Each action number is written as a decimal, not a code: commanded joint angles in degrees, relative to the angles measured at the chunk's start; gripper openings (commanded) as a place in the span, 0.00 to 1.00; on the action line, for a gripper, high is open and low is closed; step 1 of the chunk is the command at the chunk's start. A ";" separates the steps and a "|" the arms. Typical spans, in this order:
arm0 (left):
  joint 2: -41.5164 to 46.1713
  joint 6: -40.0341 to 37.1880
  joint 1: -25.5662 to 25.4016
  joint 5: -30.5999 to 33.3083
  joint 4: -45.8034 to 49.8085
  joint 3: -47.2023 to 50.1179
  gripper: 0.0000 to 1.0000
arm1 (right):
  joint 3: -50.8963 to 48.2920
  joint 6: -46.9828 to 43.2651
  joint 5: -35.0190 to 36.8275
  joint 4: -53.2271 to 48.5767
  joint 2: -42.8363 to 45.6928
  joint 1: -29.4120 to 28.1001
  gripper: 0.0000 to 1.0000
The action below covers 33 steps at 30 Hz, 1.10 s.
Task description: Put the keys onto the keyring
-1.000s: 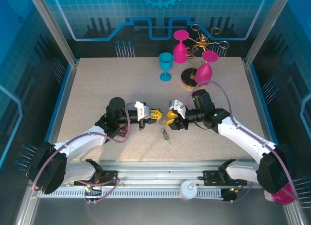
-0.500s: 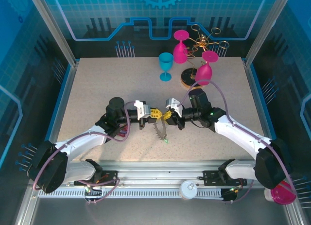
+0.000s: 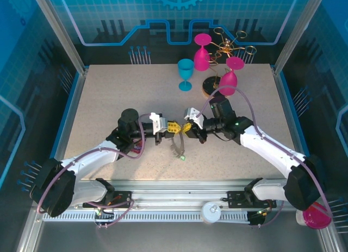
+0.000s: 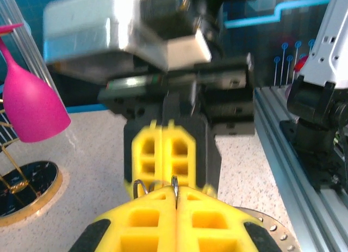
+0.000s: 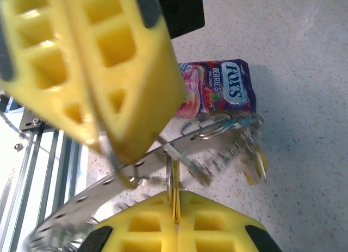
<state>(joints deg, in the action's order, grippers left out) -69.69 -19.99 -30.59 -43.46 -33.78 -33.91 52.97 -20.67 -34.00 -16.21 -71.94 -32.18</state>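
**Keyring hangs between two closed claws at the middle of the table**

The keyring (image 5: 109, 182) is off the table, hanging on edge between the two claws near the middle and slightly toward the near edge. From the right wrist it shows as a grey metal band pierced with small holes, curving down to the left. A blurred bunch of keys (image 5: 247, 148) dangles off its right side, with a yellow tag among them. From above, a small green tag (image 3: 183, 157) sits at the ring's lowest point, just over the table (image 3: 109, 99).

The left claw (image 3: 174, 127) has its yellow fingers pressed together on the ring's rim. Small wire loops stick up at its fingertips in its own wrist view, and the grey disc runs off below to the right. The right claw (image 3: 187, 128) faces it tip to tip, almost touching. Its fingers are also together, pinching a thin wire loop (image 5: 172, 178) that stands on the ring's rim.

Behind the ring, flat on the table, lies a purple candy packet (image 5: 217, 91).

Toward the far right stands a gold rack (image 3: 228, 45) on a round base, with a pink glass (image 3: 228, 80) hanging tilted from it. A teal glass (image 3: 185, 72) stands upright just left of the rack.
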 commanded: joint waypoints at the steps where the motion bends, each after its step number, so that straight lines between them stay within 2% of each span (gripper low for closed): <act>1: 1.68 -5.34 0.01 3.61 5.52 -0.35 0.00 | 2.78 -3.81 2.66 -5.54 4.24 0.64 0.00; 5: 1.32 -7.89 0.11 3.92 11.25 -2.26 0.00 | 3.27 -4.56 6.75 -7.73 5.50 0.33 0.00; 15: 0.17 -9.50 0.00 5.84 16.54 -4.15 0.00 | 7.81 -4.95 11.37 -10.11 3.30 -2.57 0.00; 16: 0.25 -9.38 0.01 6.06 16.52 -4.04 0.05 | 8.25 -4.84 12.15 -10.12 3.01 -2.81 0.00; 20: 2.05 -7.75 0.08 8.25 15.97 -2.71 0.44 | 10.62 -5.67 15.76 -11.54 1.60 -4.23 0.00; 23: 5.14 -2.38 1.38 12.18 11.39 0.72 0.60 | 12.77 -6.79 17.29 -11.83 -0.29 -5.56 0.00; 24: 6.46 -0.65 1.64 14.80 8.53 2.45 0.63 | 13.28 -7.08 17.43 -11.53 -0.99 -5.92 0.00; 27: 12.25 6.22 2.68 28.13 -0.76 8.31 0.76 | 15.09 -6.58 16.89 -8.67 -4.15 -7.10 0.00; 30: 19.36 11.63 3.75 44.40 -1.70 10.41 0.80 | 16.85 -2.93 16.25 -2.48 -8.19 -9.41 0.00; 33: 24.82 13.92 4.55 61.05 -1.45 11.82 0.83 | 17.42 -0.31 14.27 5.98 -12.29 -12.28 0.00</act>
<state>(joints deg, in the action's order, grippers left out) -48.51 -11.84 -26.79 -2.79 -30.30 -23.16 68.16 -24.16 -17.17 -20.14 -81.71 -41.71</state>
